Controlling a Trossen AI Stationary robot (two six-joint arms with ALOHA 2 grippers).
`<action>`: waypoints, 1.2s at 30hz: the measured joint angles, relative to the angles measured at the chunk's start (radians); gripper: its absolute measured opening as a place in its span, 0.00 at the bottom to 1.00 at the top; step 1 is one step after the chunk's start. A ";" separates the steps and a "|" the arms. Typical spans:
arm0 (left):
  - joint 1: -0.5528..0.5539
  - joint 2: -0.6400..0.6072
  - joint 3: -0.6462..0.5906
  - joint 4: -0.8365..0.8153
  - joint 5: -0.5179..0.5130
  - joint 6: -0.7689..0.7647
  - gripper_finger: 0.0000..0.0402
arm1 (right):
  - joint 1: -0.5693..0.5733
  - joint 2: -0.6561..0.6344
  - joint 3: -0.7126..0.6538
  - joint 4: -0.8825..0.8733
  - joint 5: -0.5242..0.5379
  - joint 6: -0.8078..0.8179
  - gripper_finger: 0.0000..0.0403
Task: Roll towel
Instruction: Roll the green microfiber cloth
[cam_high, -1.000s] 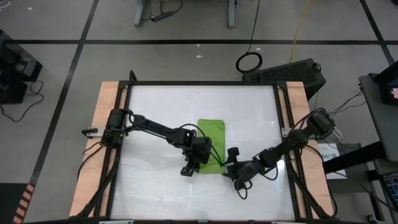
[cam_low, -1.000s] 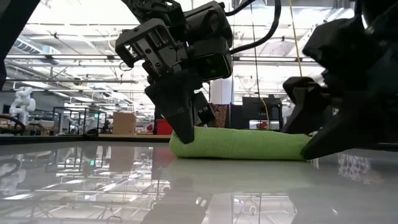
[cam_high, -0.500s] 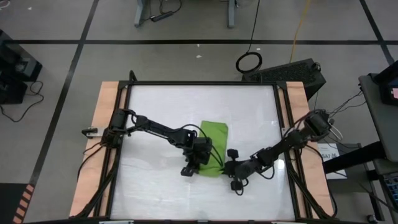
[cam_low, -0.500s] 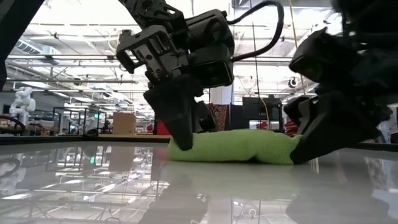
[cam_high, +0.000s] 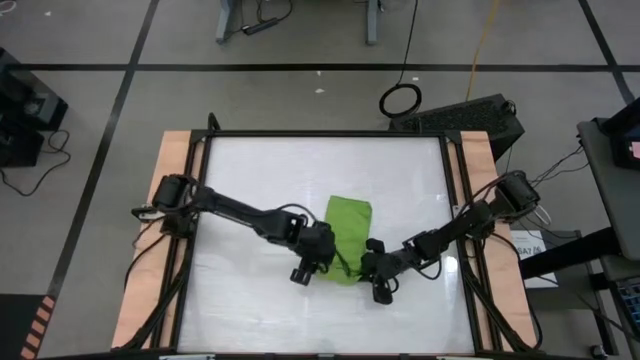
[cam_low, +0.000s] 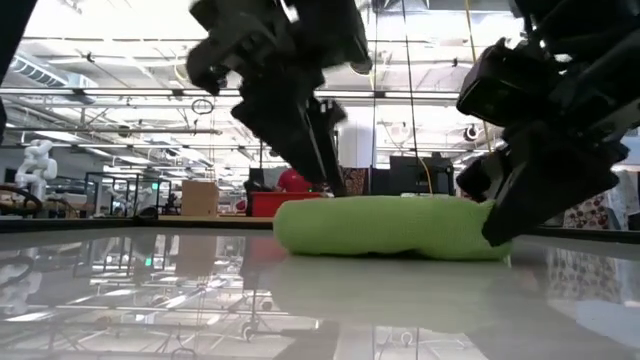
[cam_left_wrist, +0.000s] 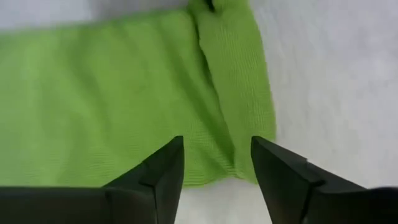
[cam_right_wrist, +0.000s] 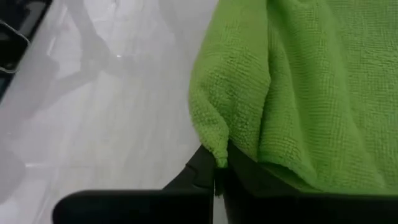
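Observation:
The lime-green towel (cam_high: 349, 232) lies near the middle of the white table (cam_high: 260, 170). Its near end is rolled into a thick roll (cam_low: 390, 228), and the flat rest reaches toward the far edge. My left gripper (cam_high: 320, 258) stands open over the roll's left end (cam_left_wrist: 211, 134), with its fingers (cam_low: 322, 160) slanting down toward it. My right gripper (cam_high: 373, 270) sits low at the roll's right end (cam_low: 480, 225), shut on the cloth. My left gripper's fingertips hang right at the top of the roll; whether they touch it I cannot tell. My right gripper pinches a bunched fold at the roll's right end (cam_right_wrist: 214, 146) between its two fingers. It comes in low from the table's right side. The towel rests on the table.
Wooden rails (cam_high: 172, 200) run along the table's left and right sides. A dark box (cam_high: 470, 118) and a cable ring (cam_high: 400, 99) lie beyond the far right corner. Bare white surface lies left of and beyond the towel.
My left gripper has opened, let go of the roll's left end and risen above it. My right gripper has shut on the roll's right end. The roll now stands thicker and has shifted slightly.

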 joint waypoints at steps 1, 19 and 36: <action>-0.017 -0.010 0.000 0.001 -0.048 0.024 0.48 | -0.003 0.000 0.000 -0.003 0.000 -0.003 0.01; -0.121 -0.063 -0.003 -0.019 -0.293 0.110 0.48 | -0.009 0.000 0.000 0.046 -0.117 0.271 0.01; -0.122 -0.095 -0.090 0.170 -0.140 0.050 0.48 | 0.015 -0.002 0.003 0.067 -0.053 0.507 0.01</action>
